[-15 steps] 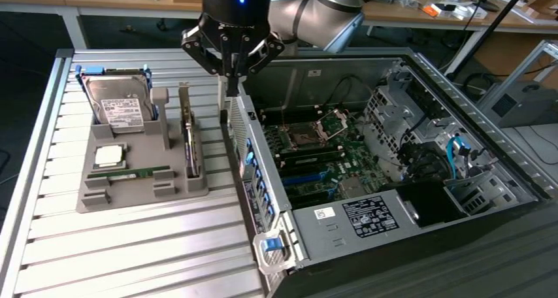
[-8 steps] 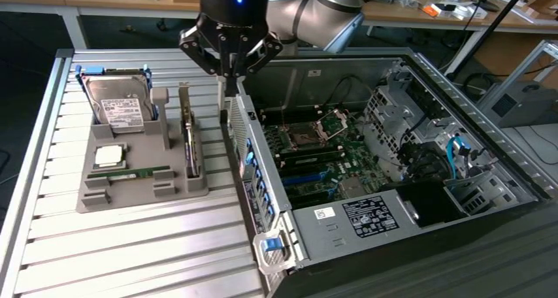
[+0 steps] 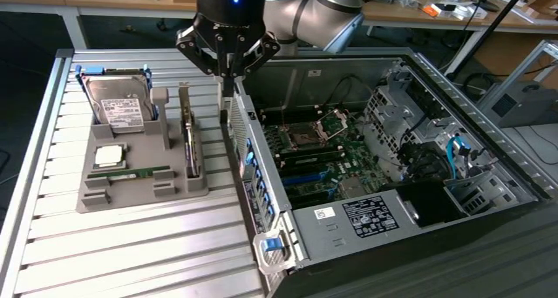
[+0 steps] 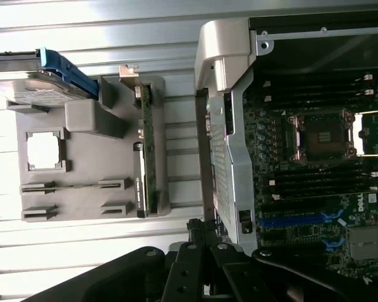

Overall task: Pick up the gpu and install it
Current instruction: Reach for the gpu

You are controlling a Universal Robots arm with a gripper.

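Ribbed aluminium slats make up the table (image 3: 131, 246), with cluttered desks along the upper edge of the exterior view. At the upper centre of that frame the gripper (image 3: 229, 82) hangs point-down, its fingers pressed together with nothing between them. It stands over the narrow strip between the grey tray (image 3: 96, 197) and the rear wall of the open computer case (image 3: 247, 141). It seems closer to the wall's top edge than to the tray, though its height above either is hard to judge. The gpu (image 3: 189, 141) sits untouched, standing on edge in the tray slot nearest the case, just below the fingertips and toward the exterior view's left. Its long axis runs from the upper to the lower part of the frame, roughly parallel to the case wall, with the silver bracket (image 3: 185, 95) at the upper end. Farther toward the exterior view's left the tray holds a hard drive (image 3: 117, 105), a processor chip (image 3: 108, 155) and a RAM stick (image 3: 140, 172). Toward the exterior view's right lie the motherboard (image 3: 305, 157) and, lower down, the power supply (image 3: 362, 216). The case wall stands between the gpu and the motherboard.
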